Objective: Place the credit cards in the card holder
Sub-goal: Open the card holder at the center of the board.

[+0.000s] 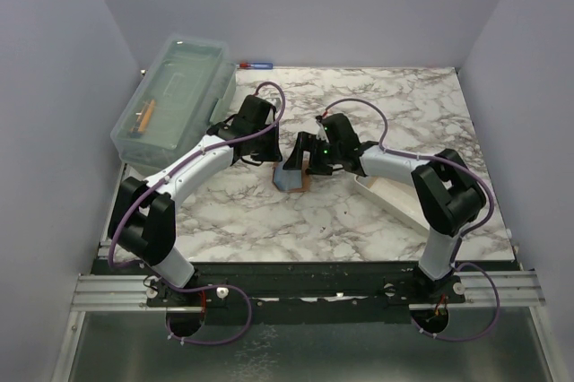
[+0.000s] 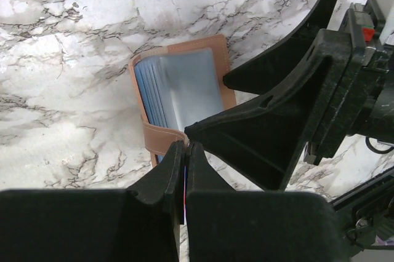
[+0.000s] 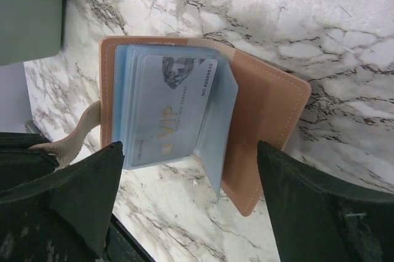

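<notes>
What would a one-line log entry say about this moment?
left gripper: shut on strap | right gripper: open, over card holder | card holder: open | VIP card: in clear sleeve

Strap end of wallet (image 2: 184,83) hidden between left gripper (image 2: 186,145) fingers; red-blue sliver (image 2: 184,193) there unclear. Wallet edge beyond fingertips behind right gripper (image 2: 206,103). Finest print on card (image 3: 172,108) unreadable. Top view: wallet partly under right gripper.

My top camera looks down from above and behind me, taking in the whole tabletop (image 1: 269,221). Each wrist camera faces down, close over the open card holder (image 2: 184,83), one from either side; all three views share it.
</notes>
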Tool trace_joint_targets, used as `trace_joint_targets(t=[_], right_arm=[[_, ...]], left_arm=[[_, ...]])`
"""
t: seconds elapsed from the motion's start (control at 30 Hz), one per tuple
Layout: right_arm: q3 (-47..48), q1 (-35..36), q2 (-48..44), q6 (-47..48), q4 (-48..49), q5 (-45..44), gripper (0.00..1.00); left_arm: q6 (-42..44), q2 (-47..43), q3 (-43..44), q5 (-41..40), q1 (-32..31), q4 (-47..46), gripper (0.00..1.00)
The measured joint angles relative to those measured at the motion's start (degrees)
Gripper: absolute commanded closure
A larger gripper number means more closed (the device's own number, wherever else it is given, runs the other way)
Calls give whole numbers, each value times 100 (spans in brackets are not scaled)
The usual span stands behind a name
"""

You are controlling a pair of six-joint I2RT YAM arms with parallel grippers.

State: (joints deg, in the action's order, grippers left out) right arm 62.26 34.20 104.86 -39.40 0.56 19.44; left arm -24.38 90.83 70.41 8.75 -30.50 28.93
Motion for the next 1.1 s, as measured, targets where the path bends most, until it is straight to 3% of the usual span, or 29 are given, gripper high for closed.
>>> trace_joint_targets(t=[1.1], right_arm=[[133,42,428,-83,337,446,6]], left_arm=[[-50,-94,-96,96,0,-122,100]])
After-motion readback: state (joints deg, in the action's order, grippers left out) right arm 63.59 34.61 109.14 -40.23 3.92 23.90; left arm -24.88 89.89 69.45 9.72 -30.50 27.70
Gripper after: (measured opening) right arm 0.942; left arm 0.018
